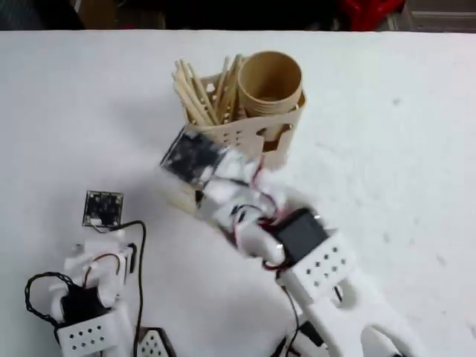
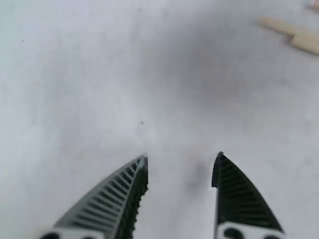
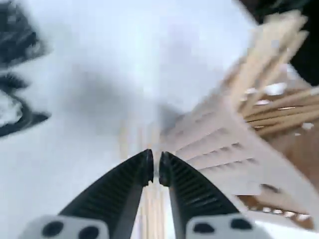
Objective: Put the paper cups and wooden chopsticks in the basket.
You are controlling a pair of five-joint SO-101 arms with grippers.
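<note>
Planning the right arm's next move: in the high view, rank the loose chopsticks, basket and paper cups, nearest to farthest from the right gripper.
1. The loose chopsticks, on the table at the right gripper itself.
2. The basket, its near wall just beyond.
3. The paper cups, in the basket's right part, farthest.

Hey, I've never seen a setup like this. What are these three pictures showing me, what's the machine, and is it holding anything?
Two small white robot arms sit at a white table. One picture looks down from above. The other two come from cameras on each arm's wrist, so you see that arm's black pincers, its gripper, in front. A basket holds paper cups and wooden chopsticks. The right gripper, beside the basket, has its jaws nearly together above a few loose chopsticks on the table and holds nothing. The left gripper is open over bare table, holding nothing.
</note>
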